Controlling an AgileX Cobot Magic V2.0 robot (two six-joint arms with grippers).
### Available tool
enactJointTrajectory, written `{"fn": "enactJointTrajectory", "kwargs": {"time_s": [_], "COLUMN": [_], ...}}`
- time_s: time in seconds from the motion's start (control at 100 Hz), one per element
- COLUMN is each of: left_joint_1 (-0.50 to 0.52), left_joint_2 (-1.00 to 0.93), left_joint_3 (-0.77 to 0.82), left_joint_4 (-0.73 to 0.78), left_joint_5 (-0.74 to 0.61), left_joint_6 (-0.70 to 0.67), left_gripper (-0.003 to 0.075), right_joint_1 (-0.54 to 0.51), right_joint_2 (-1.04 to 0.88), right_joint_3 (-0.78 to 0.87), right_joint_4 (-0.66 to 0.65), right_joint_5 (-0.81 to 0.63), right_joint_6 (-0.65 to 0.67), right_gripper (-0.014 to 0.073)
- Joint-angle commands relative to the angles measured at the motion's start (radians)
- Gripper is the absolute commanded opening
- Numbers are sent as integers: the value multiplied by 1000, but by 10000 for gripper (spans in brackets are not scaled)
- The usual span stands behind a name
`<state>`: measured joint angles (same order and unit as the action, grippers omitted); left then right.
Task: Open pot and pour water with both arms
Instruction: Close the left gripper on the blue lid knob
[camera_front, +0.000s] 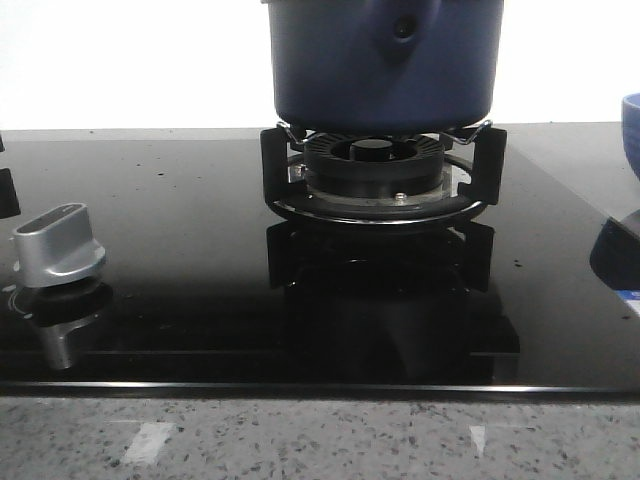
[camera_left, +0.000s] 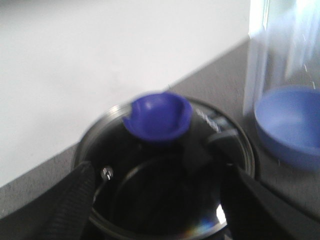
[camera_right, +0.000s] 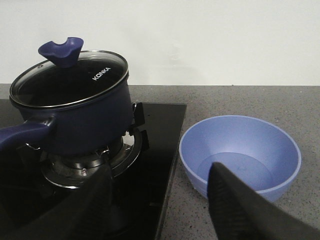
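The dark blue pot (camera_front: 385, 70) stands on the gas burner (camera_front: 375, 175), its handle mount (camera_front: 403, 30) facing the front camera. A glass lid (camera_right: 65, 82) with a blue knob (camera_right: 62, 50) covers it, and its long handle (camera_right: 20, 135) points toward the front camera. My left gripper (camera_left: 157, 172) hovers open over the lid (camera_left: 165, 195), its fingers (camera_left: 70, 200) spread to either side, the knob (camera_left: 157, 117) just beyond the tips. My right gripper (camera_right: 161, 170) is open and empty, raised in front of the pot (camera_right: 80, 125) and the bowl. Neither gripper shows in the front view.
A light blue bowl (camera_right: 240, 150) sits on the grey counter right of the black glass hob (camera_front: 200, 300); it also shows in the left wrist view as the bowl (camera_left: 287, 125). A silver stove knob (camera_front: 58, 245) stands at the hob's front left. A white wall is behind.
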<state>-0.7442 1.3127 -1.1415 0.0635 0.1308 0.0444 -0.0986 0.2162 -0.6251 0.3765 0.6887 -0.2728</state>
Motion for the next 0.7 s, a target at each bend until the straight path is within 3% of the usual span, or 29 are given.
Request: {"fn": "enactJointTrajectory", "kwargs": {"time_s": [0.0,0.13,0.69], "left_joint_1": [-6,-6,-11], "left_joint_2": [-34,-28,36], "left_joint_3": [-28,-12,-12], "left_joint_4": [185,229,192], "left_joint_5": [-166,-278,-213], "left_joint_6": [-262,-362,-362], "left_gripper": [459,459,459], "right_joint_1": [3,3,3], "right_joint_2": [23,23,23], "right_joint_3": [-32,-32,-32], "right_joint_4": [9,9,9], "right_joint_5": [-71,-71,-71], "right_joint_6": [-11,-11,-11], "right_gripper": [384,384,384]}}
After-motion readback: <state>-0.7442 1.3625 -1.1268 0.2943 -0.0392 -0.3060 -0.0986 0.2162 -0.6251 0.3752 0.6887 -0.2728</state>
